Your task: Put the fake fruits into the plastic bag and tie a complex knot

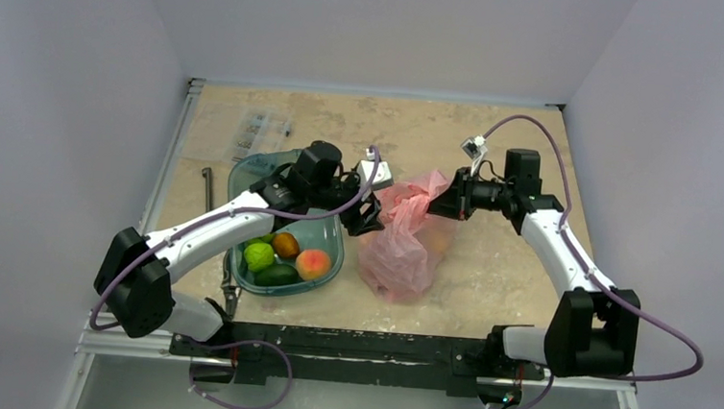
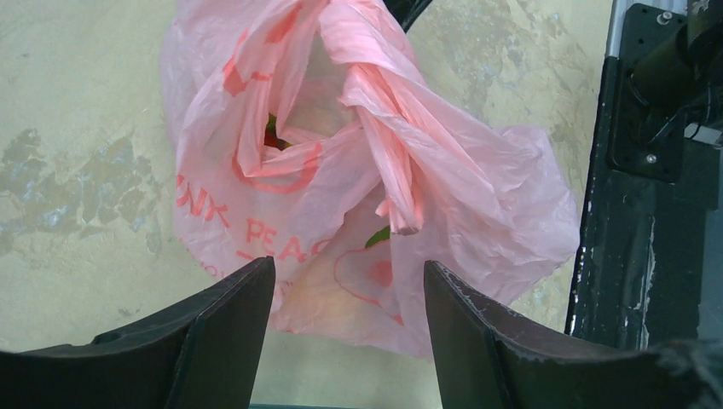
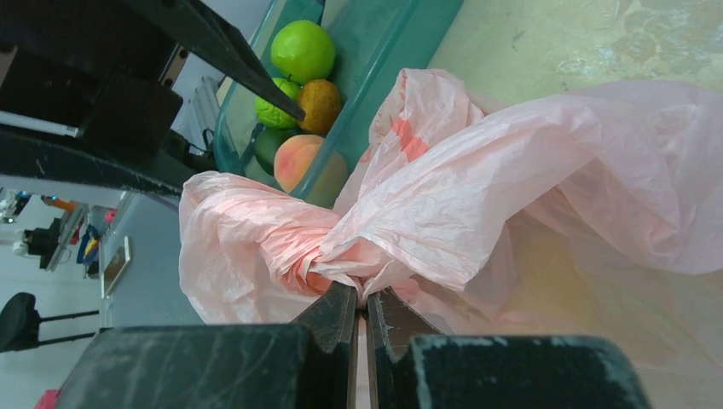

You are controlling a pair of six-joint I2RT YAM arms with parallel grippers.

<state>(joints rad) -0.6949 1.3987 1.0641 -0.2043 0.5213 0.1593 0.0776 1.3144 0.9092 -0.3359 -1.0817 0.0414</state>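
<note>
The pink plastic bag [image 1: 402, 241] lies crumpled on the table between my two arms, with fruit shapes showing through it. My left gripper [image 2: 348, 290] is open and empty just above the bag [image 2: 477, 196]; in the top view it [image 1: 367, 216] is at the bag's left edge. A twisted handle strand [image 2: 379, 145] runs across the bag's open mouth; I cannot tell if it is tied into a knot. My right gripper [image 3: 362, 296] is shut on a bunched fold of the bag [image 3: 443, 204]; in the top view it [image 1: 439, 198] is at the bag's upper right.
A teal tub [image 1: 329, 237] left of the bag holds a green apple [image 1: 258, 255], an orange fruit [image 1: 285, 244], a peach [image 1: 313, 264] and a dark green fruit [image 1: 276, 276]. A clear packet [image 1: 248, 129] lies at the back left, and a metal tool [image 1: 207, 189] lies along the tub's left side.
</note>
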